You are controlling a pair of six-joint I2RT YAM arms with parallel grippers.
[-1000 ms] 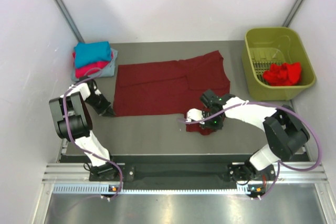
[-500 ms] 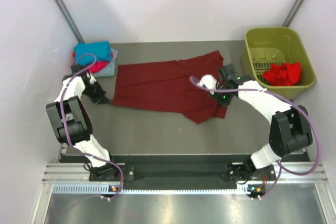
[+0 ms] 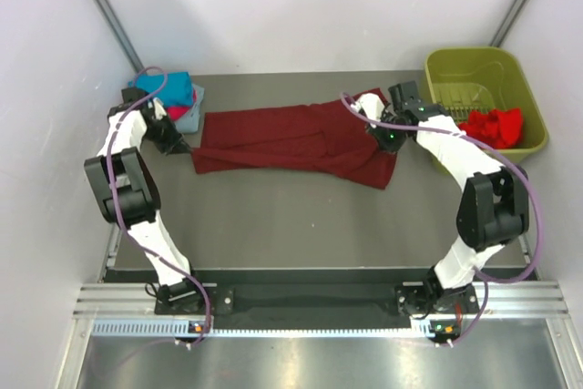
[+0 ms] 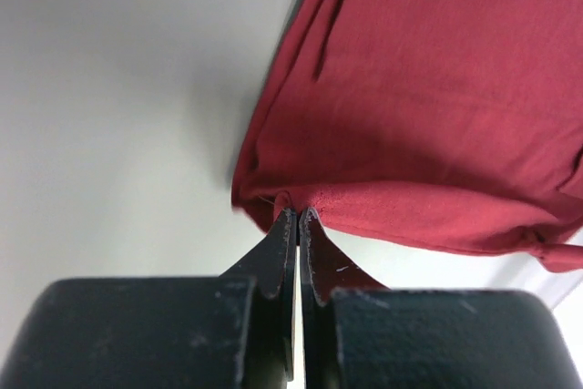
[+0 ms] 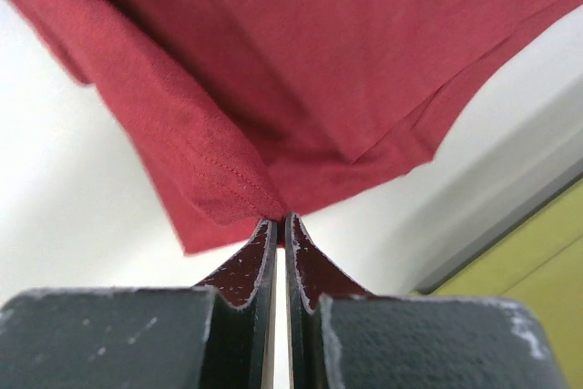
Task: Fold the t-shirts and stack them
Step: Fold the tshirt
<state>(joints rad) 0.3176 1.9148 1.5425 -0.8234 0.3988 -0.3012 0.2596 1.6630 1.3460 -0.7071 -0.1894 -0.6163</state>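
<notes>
Grey table (image 3: 273, 220), maroon t-shirt (image 3: 291, 134), both ends pinched.

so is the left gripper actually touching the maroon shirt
Touching. The left wrist view shows the left gripper pinched shut on the hem of the maroon shirt, with cloth bunched right at its tips and no gap.

Grey surface (image 3: 291, 216): dark maroon t-shirt (image 3: 273, 134) lies bunched across the upper middle of the frame; stack of folded t-shirts (image 3: 178, 97) upper left, teal on top; olive-green basket (image 3: 469, 54) upper right.
</notes>
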